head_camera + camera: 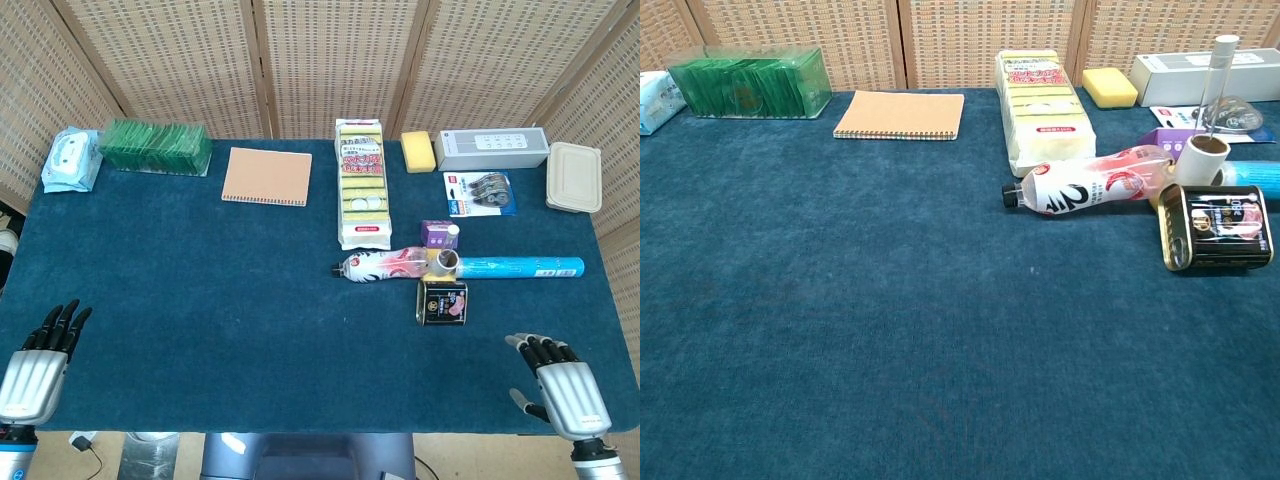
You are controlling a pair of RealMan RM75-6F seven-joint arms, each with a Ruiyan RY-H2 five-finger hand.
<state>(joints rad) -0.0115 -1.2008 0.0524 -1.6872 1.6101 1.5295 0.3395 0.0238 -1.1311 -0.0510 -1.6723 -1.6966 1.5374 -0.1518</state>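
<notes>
— Two hands, both mine. What is the left hand [38, 358] doing?
— Hovering at the counter's [200, 300] near-left corner, fingers apart, holding nothing. The wipes pack [71, 160] lies well apart at the far edge.
— And toward the middle?
— A white cylinder stands between the lying bottle [385, 264] and the blue tube [515, 267]; the black tin [443, 301] sits just before them.
— Your right hand [558, 385]?
— Released too, fingers spread, at the near-right corner. The tin is nearest, yet apart.

Lab-style test setup: blue-clothed table [200, 300], wicker screens [330, 60], assorted household goods laid out.
</notes>
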